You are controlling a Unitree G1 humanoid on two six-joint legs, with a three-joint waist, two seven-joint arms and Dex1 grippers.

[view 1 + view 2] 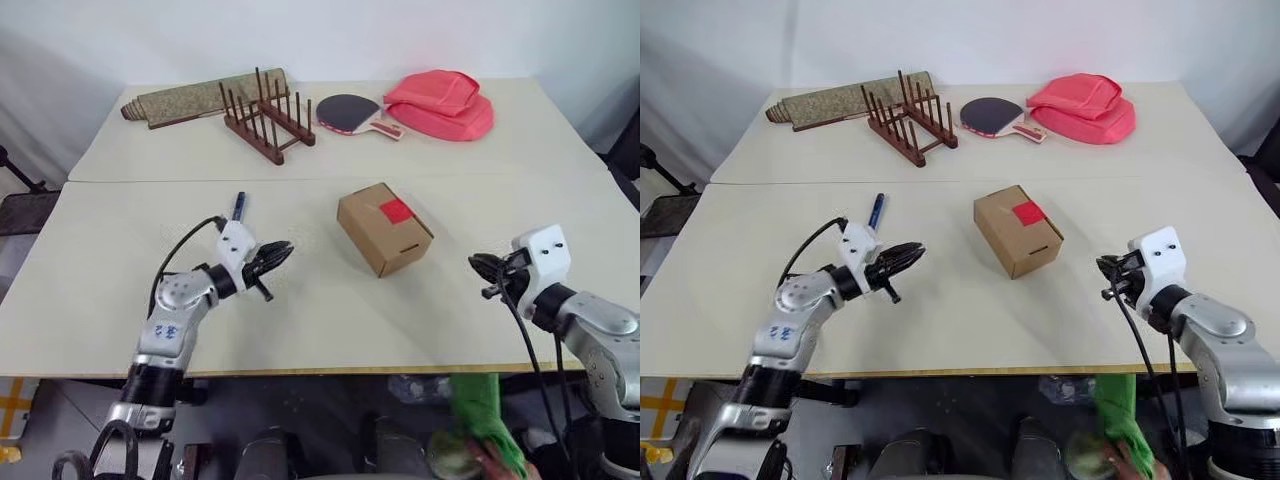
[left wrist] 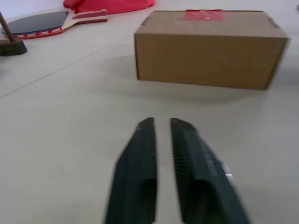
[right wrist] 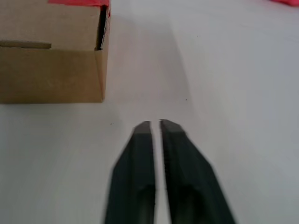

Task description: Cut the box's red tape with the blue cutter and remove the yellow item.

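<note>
Table (image 1: 120, 330): two pale tops butted together. Far edge, from 11 to 1 o'clock: rolled mat (image 1: 195, 97), wooden peg rack (image 1: 268, 118), table-tennis paddle (image 1: 352, 113), red fabric bag (image 1: 442, 103).

Box (image 1: 383, 230): brown carton at table centre, flaps down, turned at an angle. Red tape (image 1: 396, 211) sits on its top face, toward the far right edge.

Left gripper (image 1: 277, 256): at 9 o'clock of the box, apart from it, fingers clenched together, nothing between them. Right gripper (image 1: 484, 266): at 3 o'clock of the box, apart from it, fingers likewise pressed together and empty.

Blue cutter (image 1: 238, 206): lying on the table at 12 o'clock of the left gripper, just beyond its wrist, untouched.
</note>
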